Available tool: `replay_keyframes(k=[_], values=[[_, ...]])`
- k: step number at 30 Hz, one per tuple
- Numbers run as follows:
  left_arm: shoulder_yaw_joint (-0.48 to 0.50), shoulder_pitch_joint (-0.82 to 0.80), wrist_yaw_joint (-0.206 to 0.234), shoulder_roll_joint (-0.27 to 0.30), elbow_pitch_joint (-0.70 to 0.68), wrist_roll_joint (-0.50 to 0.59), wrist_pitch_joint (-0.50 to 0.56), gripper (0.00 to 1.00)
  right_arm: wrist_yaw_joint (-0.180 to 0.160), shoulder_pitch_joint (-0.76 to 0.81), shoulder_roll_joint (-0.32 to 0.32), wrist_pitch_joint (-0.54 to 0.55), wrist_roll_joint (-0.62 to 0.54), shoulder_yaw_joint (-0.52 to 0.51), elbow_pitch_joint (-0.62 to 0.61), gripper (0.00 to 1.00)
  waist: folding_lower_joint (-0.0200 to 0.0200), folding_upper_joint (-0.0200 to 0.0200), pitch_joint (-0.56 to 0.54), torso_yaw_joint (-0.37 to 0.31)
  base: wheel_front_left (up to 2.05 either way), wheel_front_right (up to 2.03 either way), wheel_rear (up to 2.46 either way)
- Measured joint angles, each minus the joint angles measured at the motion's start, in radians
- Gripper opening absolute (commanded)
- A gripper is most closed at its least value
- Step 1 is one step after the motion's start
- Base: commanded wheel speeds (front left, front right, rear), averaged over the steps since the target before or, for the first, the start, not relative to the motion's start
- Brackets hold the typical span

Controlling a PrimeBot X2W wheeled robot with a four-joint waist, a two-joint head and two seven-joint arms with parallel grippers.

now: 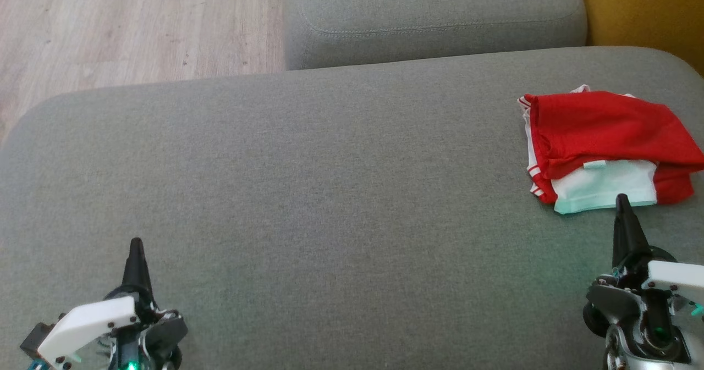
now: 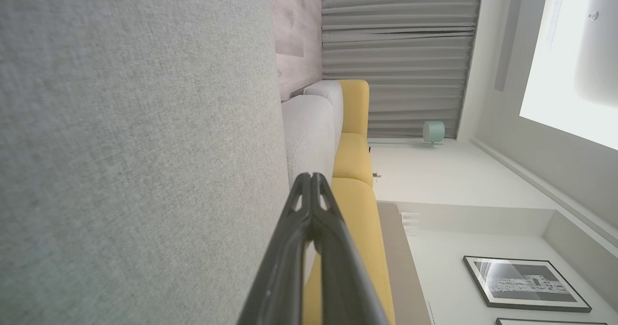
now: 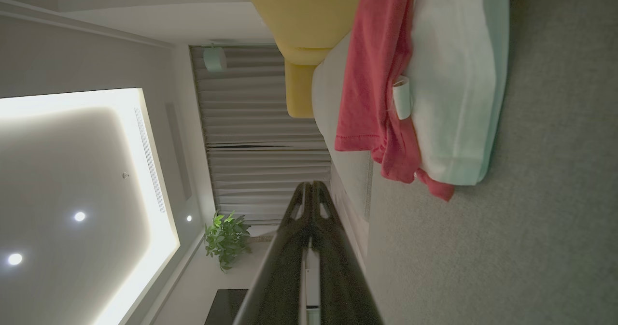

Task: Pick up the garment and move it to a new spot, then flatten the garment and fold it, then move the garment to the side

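A folded red and white sports garment (image 1: 605, 144), its white panel with a pale mint hem showing from under the top red fold, sits at the right edge of the head view, on the far right part of a broad grey woven-fabric seat cushion (image 1: 330, 205) that spans most of the frame. The left gripper (image 1: 136, 242) stands at the lower left of that view, its two long dark fingers pressed together into a single point over bare grey fabric, well apart from the garment and holding nothing. The right gripper (image 1: 622, 197) rises from the lower right, its fingers likewise pressed together and empty. In the head view its tip overlaps the lower edge of the white panel, but in the right wrist view the garment lies in the upper right with grey fabric showing between it and the fingers. At the top centre of the head view is a second grey upholstered cushion (image 1: 429, 18), with a pale wooden plank floor (image 1: 110, 23) at the upper left and a mustard-yellow upholstered piece (image 1: 643, 7) in the upper right corner. A leafy green potted plant (image 3: 227, 238) shows at the lower left of centre in the right wrist view.
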Motion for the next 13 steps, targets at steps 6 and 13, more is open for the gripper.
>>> replay_keyframes(k=[6, 13], values=[[0.0, 0.0, 0.0, 0.0, 0.0, 0.0, 0.0, 0.0, 0.0, 0.0, 0.0, 0.0, 0.0, 0.0, 0.0, 0.0, 0.0, 0.0, 0.0, 0.0, 0.0, 0.0, 0.0], [0.0, 0.0, 0.0, 0.0, 0.0, 0.0, 0.0, 0.0, 0.0, 0.0, 0.0, 0.0, 0.0, 0.0, 0.0, 0.0, 0.0, 0.0, 0.0, 0.0, 0.0, 0.0, 0.0]])
